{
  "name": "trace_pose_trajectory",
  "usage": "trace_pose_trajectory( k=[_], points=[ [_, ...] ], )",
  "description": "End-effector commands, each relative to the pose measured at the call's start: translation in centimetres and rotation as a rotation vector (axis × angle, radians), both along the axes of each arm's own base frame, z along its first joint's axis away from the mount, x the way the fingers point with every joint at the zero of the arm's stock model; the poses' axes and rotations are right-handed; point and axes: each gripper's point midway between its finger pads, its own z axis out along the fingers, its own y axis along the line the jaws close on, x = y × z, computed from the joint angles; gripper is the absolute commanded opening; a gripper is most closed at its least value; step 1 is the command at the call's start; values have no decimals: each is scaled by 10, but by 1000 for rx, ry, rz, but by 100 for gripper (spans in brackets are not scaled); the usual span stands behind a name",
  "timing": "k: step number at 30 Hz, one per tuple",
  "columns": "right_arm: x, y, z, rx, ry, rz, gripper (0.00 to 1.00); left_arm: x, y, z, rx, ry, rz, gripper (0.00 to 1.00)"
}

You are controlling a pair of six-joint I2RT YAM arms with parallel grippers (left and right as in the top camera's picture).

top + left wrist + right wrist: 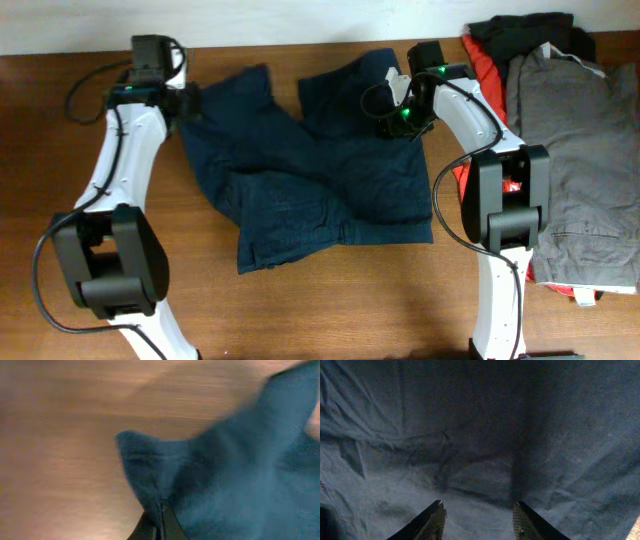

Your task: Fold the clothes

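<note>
Nearest the camera, a brown wood-grain table (330,310) carried two white-and-black robot arms, one per side. Between them lay one pair of dark navy shorts (320,180), soft matte cotton, creased and rumpled, spread flat across the table's middle. The near edge ran roughly straight; two wide panels, the legs by their look, fanned out toward the far edge.

Farther back, on the shorts' left far corner, the left gripper (160,521) had its fingers pressed together on a fold of the navy cloth, which rose in a small peak off the wood. The wrist view was blurred, so the weave could not be read there.

At the right far panel the right gripper (479,507) hung over the fabric with its two ribbed fingers (434,522) spread apart. The cloth below was wrinkled, with a dark shadow running across it; whether the tips touched it could not be told.

Off to the right side sat a separate heap of approx. three garments: grey trousers (575,150) on top, long and lightly crumpled, a red-orange garment (485,60) showing beneath at the edges, and a black garment (525,30) bunched at the far end. The heap lay just beside the right arm, apart from the shorts.
</note>
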Motion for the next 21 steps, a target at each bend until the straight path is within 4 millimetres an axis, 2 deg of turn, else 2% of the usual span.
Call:
trace_pose_trajectory(
  k=[1,5,6,7,8,11,16,18,21],
  points=[
    [5,1,24,14,-51,3,49,-4,49,22,41,-52,179,1],
    [5,1,24,14,-51,3,49,-8,77,24,33,-65,247,1],
    [5,1,24,14,-51,3,48,-8,84,24,30,-71,262,6],
    [5,1,24,14,-51,3,49,-8,88,25,30,-75,271,34],
    [5,1,24,14,-51,3,49,-8,94,27,30,-85,280,99],
    [5,2,24,14,-50,3,49,-7,89,27,-4,-85,250,99],
    [3,1,24,13,-42,3,49,-24,43,34,-185,-17,103,99],
    [3,1,24,12,-38,3,49,-47,10,38,-316,56,26,99],
    [4,1,24,13,-42,3,50,-82,-19,31,-401,201,-15,99]
  ],
)
